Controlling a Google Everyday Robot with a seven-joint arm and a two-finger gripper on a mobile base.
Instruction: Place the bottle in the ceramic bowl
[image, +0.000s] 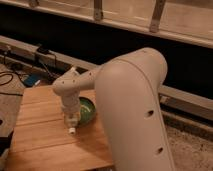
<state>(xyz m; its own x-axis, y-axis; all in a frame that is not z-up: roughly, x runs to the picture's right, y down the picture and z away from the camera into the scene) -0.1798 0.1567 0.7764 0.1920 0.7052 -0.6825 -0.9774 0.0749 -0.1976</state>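
The green ceramic bowl (88, 111) sits on the wooden table (45, 145), its left side hidden by my arm. My gripper (72, 120) points down just left of the bowl, over the table top. It is shut on the bottle (72, 128), a pale slender thing that hangs from it with its small white cap lowest, close above the wood. The bottle is outside the bowl, beside its left rim. The part of the bowl that shows holds nothing.
My large white arm fills the right half of the view and hides the table's right side. Cables and a blue object (30, 80) lie off the table's back left corner. A dark wall with a rail runs behind.
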